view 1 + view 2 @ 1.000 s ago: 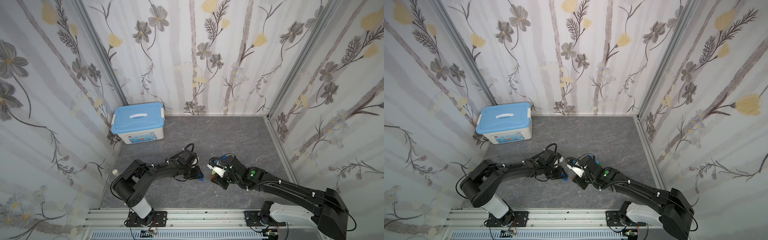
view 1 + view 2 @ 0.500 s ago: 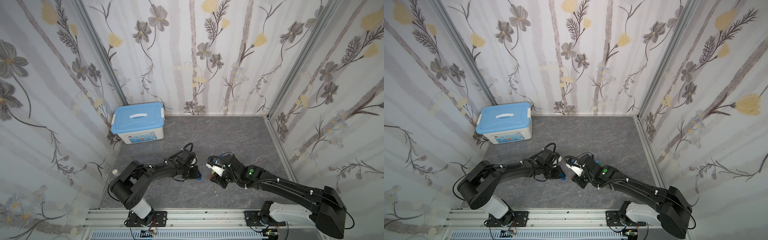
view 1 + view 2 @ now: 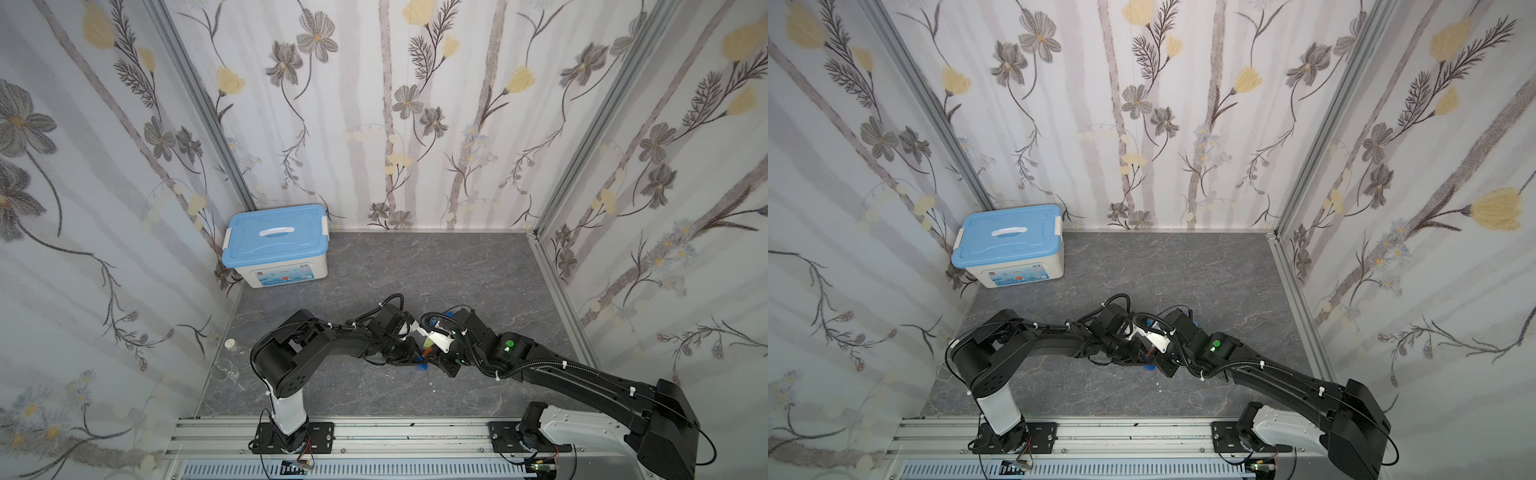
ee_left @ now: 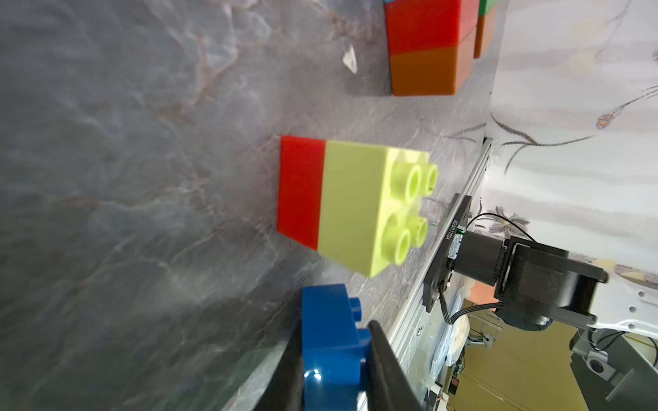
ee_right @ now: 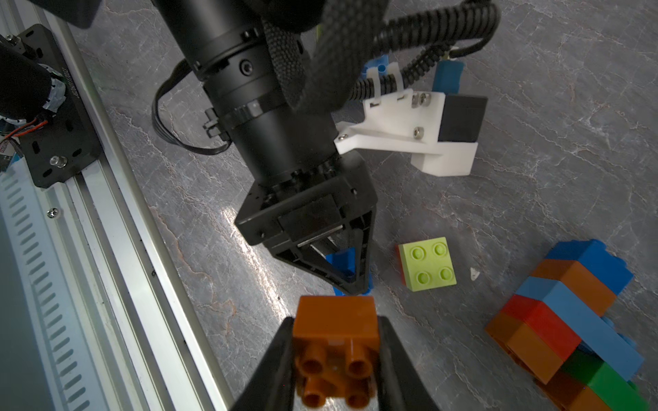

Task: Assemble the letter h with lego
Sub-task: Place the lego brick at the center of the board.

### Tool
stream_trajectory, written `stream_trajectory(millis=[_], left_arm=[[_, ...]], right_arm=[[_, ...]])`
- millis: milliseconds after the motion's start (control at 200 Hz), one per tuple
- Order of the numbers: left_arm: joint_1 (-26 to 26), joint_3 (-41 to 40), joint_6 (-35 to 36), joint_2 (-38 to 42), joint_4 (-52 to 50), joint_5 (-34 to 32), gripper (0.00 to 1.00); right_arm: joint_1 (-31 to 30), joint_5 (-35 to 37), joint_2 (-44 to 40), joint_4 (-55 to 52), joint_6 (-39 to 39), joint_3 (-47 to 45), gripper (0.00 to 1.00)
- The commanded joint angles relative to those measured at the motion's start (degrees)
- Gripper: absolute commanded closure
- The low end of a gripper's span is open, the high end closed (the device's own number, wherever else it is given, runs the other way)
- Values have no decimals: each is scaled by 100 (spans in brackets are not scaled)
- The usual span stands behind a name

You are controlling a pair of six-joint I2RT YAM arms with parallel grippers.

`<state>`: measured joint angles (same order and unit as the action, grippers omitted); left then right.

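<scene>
My left gripper (image 4: 334, 331) is shut on a dark-blue brick (image 4: 331, 341), low over the grey floor. My right gripper (image 5: 335, 320) is shut on an orange brick (image 5: 336, 331), studs toward the camera. Its tips face the left gripper (image 5: 350, 281) at close range. In both top views the two grippers meet mid-floor, where the blue brick (image 3: 420, 366) (image 3: 1147, 368) shows between them. A lime brick on a red one (image 4: 356, 203) (image 5: 427, 263) stands alone beside them. A built stack of red, orange, blue and green lego (image 5: 569, 320) lies further off.
A white storage box with a light-blue lid (image 3: 278, 245) (image 3: 1011, 243) stands at the back left corner. The metal rail (image 3: 374, 432) runs along the front edge. Light-blue bricks (image 5: 447, 76) lie behind the left arm. A white fleck (image 5: 473, 273) lies near the stack.
The left gripper has shifted a little to the right with the blue brick, closer to the right gripper. The right arm has hardly moved.
</scene>
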<state>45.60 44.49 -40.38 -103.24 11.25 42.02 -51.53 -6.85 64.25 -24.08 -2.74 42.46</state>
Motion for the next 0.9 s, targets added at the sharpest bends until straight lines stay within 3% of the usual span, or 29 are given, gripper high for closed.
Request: stream_trajectory(millis=[0,285,604,714,894], left_arm=[[3,102,351,-19,-941,-737,84],[-6,426,844,226,-1974,-1550,68],[-18,748,1245,130,-2572,-2092,61],[-100,763,1256,169,-2533,-1987,71],[-148,653,995,337,-2028,-1100,88]], right_arm=[[4,62,-17,-66,-52,-8,78],[15,74,26,-56,-59,2,78],[36,97,129,-102,-22,15,78],[46,98,143,-98,-8,21,78],[72,97,85,-119,6,33,78]])
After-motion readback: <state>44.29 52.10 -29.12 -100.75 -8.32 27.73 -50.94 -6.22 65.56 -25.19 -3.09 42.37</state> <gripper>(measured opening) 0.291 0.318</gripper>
